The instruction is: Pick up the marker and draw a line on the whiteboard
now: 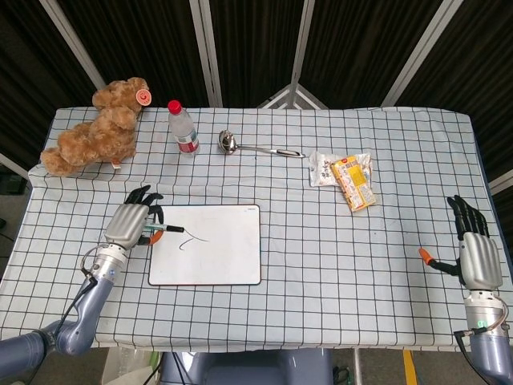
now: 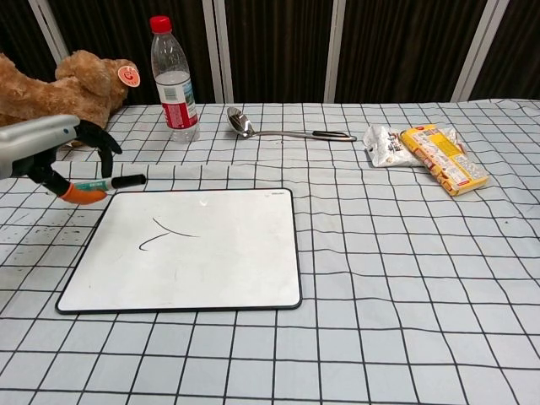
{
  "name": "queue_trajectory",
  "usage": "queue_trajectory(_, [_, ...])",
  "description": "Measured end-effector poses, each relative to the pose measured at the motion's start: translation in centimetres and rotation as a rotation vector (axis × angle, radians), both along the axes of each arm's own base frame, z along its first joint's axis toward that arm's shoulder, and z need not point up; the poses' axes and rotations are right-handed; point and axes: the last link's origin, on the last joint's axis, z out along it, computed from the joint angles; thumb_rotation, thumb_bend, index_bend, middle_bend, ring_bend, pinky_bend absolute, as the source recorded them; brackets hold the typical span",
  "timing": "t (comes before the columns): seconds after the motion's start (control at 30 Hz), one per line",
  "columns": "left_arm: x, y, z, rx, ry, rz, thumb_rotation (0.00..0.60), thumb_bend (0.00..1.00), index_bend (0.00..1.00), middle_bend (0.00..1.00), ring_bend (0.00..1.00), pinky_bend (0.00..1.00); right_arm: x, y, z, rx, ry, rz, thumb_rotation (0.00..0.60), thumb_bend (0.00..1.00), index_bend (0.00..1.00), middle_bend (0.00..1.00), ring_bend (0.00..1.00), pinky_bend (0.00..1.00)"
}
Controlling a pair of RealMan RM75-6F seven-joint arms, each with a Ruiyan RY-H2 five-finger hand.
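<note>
The whiteboard (image 1: 210, 255) (image 2: 202, 261) lies flat on the checked cloth and carries a short curved black line (image 2: 167, 232). My left hand (image 1: 128, 225) (image 2: 52, 152) hovers just off the board's far left corner and holds the marker (image 1: 163, 229) (image 2: 116, 182), which lies roughly level with its black end pointing over the board's edge. My right hand (image 1: 473, 249) rests far to the right near the table's edge, fingers spread and nothing in it; the chest view does not show it.
A brown teddy bear (image 1: 96, 128) sits at the back left beside a water bottle (image 1: 183, 128) (image 2: 172, 84). A metal ladle (image 1: 256, 147) (image 2: 283, 131) lies behind the board. Snack packets (image 1: 346, 176) (image 2: 430, 152) lie at the back right.
</note>
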Motion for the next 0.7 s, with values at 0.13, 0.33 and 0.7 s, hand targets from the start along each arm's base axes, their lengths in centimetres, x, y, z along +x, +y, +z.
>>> queue_trajectory(0.13, [-0.9, 0.0, -1.0, 0.011, 0.06, 0.027, 0.6, 0.35, 0.75, 0.18, 0.01, 0.05, 0.0, 0.0, 0.0, 0.001, -0.001, 0.0, 0.6, 0.21, 0.0, 0.0, 0.0, 0.0])
queue_trajectory(0.33, [-1.6, -0.1, -2.1, 0.023, 0.08, 0.067, 0.6, 0.28, 0.65, 0.11, 0.0, 0.03, 0.0, 0.0, 0.0, 0.002, -0.001, 0.002, 0.6, 0.21, 0.0, 0.0, 0.0, 0.0])
queue_trajectory(0.7, [-1.5, -0.5, -2.0, 0.033, -0.002, 0.103, 0.6, 0.15, 0.23, 0.0, 0.0, 0.0, 0.0, 0.0, 0.0, 0.003, -0.003, -0.001, 0.6, 0.21, 0.0, 0.0, 0.0, 0.0])
